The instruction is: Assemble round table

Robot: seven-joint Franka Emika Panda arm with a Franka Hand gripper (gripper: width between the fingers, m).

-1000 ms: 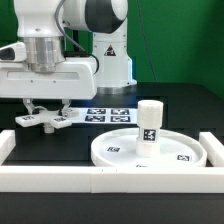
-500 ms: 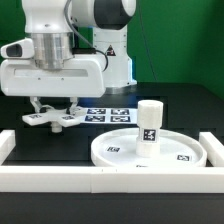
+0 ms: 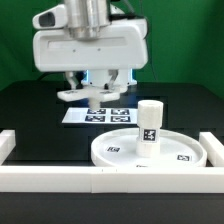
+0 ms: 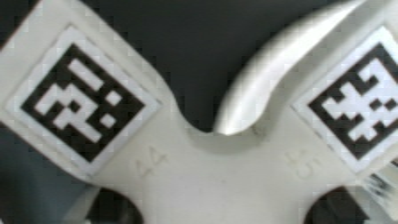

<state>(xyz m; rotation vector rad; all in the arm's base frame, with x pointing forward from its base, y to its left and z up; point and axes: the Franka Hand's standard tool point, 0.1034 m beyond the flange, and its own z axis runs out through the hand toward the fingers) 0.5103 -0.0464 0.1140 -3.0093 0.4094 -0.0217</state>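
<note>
The large round disc (image 3: 150,152) lies flat at the front right of the exterior view. The short cylindrical leg (image 3: 149,123) stands upright on its middle. My gripper (image 3: 93,84) is shut on the flat cross-shaped foot piece (image 3: 72,95) and holds it in the air, left of and higher than the leg, over the marker board. In the wrist view the foot piece (image 4: 196,150) fills the picture with two tagged arms, gripped between my gripper (image 4: 217,204). The dark fingertips (image 4: 111,205) show at its sides.
The marker board (image 3: 101,114) lies on the black table behind the disc. A white straight-walled rim (image 3: 100,181) runs along the front, with ends at the left (image 3: 6,143) and right (image 3: 212,143). The arm's base stands behind.
My gripper has moved to the exterior view's right and upward, carrying the foot piece from near the table surface at the left to above the marker board.
</note>
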